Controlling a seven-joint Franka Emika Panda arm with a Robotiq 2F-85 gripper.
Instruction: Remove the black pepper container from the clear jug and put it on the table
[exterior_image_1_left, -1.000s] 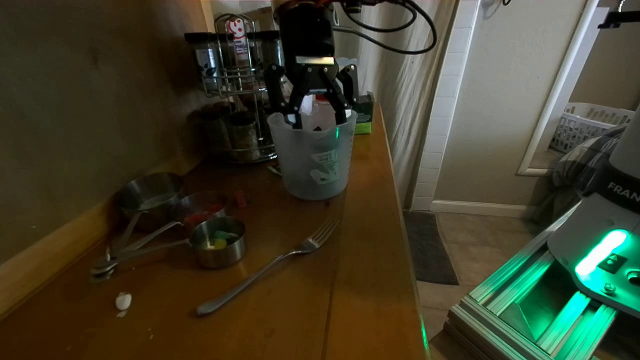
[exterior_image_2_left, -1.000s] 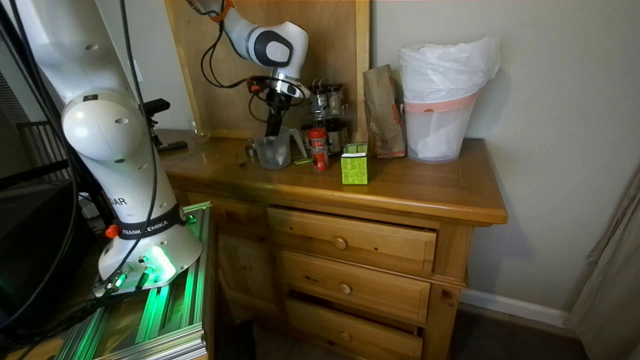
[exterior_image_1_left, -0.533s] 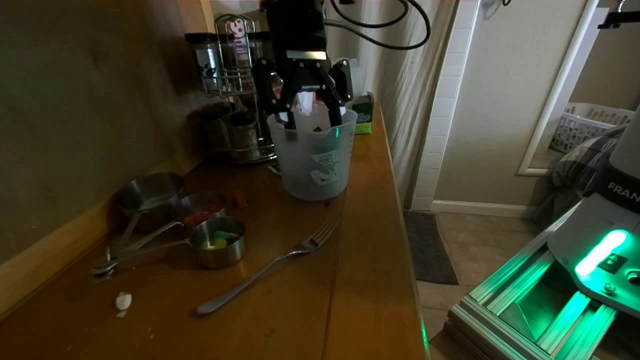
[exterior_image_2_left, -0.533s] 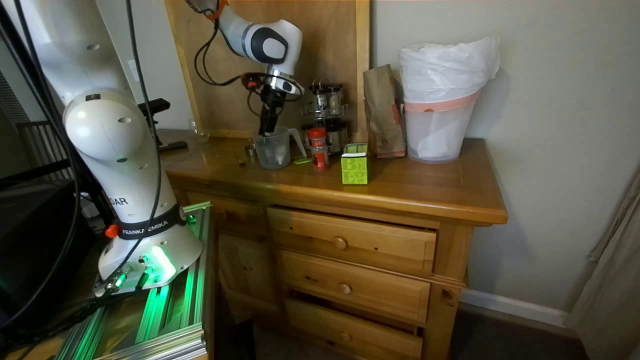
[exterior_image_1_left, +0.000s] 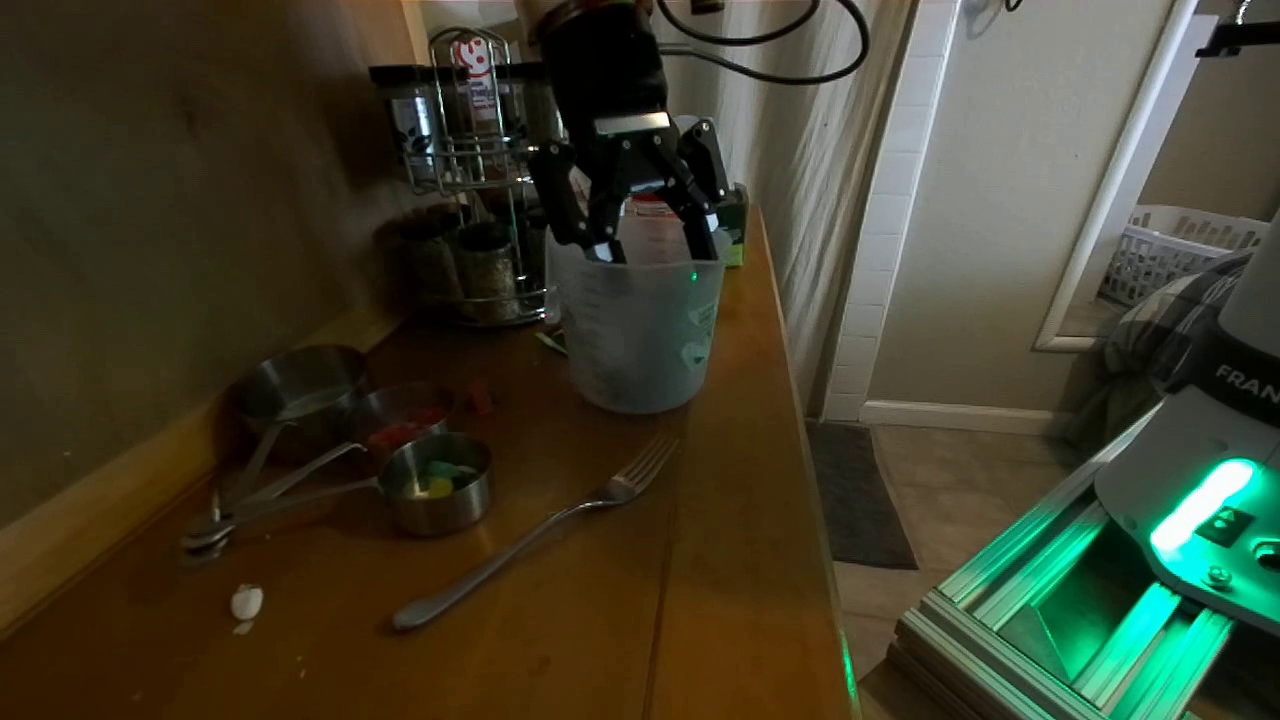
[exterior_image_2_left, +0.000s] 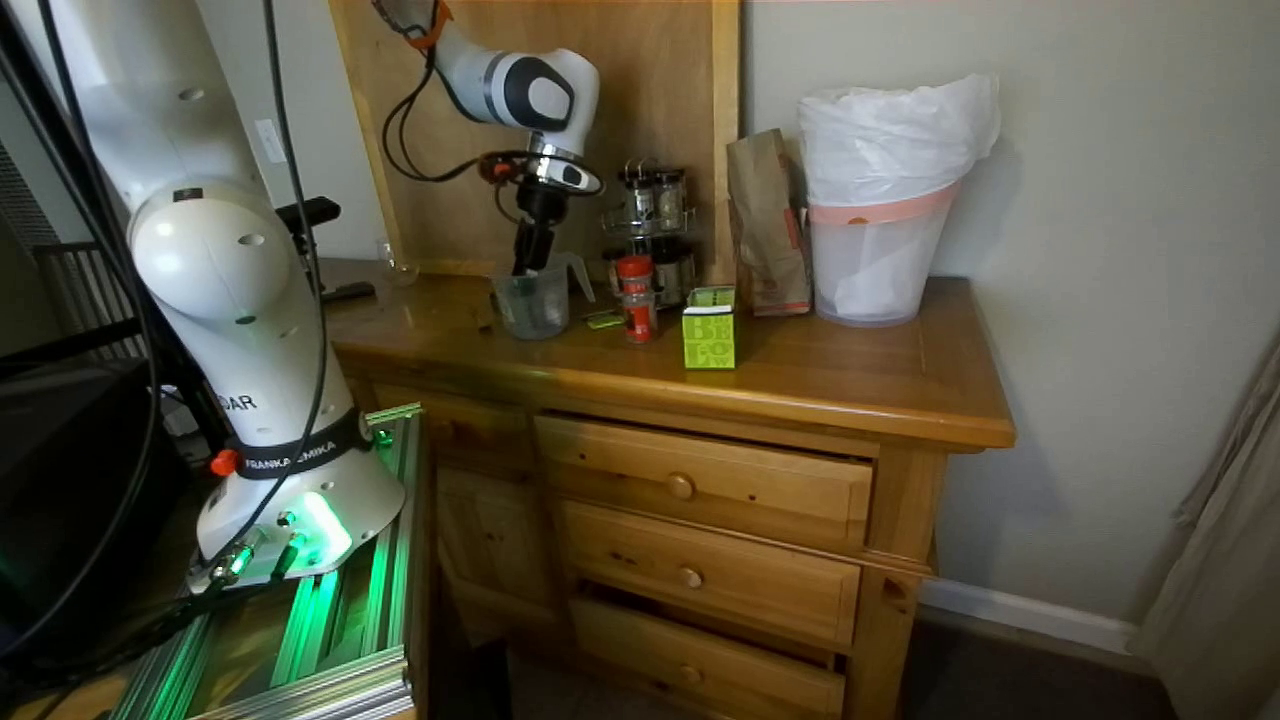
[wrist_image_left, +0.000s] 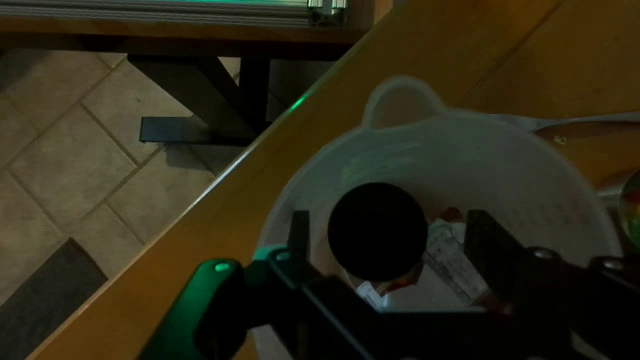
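The clear jug (exterior_image_1_left: 635, 340) stands on the table (exterior_image_1_left: 560, 640) in both exterior views (exterior_image_2_left: 535, 308). The wrist view looks down into the jug (wrist_image_left: 505, 165). There the black pepper container (wrist_image_left: 377, 231) shows as a round black lid inside the jug. A packet or container with a pale label (wrist_image_left: 455, 262) lies beside it. My gripper (wrist_image_left: 389, 225) is open, with one finger on each side of the black lid and gaps on both sides. In both exterior views the fingertips (exterior_image_1_left: 658, 252) are at the jug's rim, reaching slightly inside; the container is hidden there.
A fork (exterior_image_1_left: 560, 520) and metal measuring cups (exterior_image_1_left: 440, 505) lie near the jug. A wire spice rack (exterior_image_1_left: 485, 170) stands behind it. A red-capped shaker (exterior_image_2_left: 638, 300), green box (exterior_image_2_left: 709, 340), paper bag (exterior_image_2_left: 770, 225) and lined bin (exterior_image_2_left: 880, 265) are farther along the table.
The gripper has shifted left in both exterior views' earlier frames, then right in the closer view. The jug has slid slightly and turned, its label now farther right. The fingers stay open.
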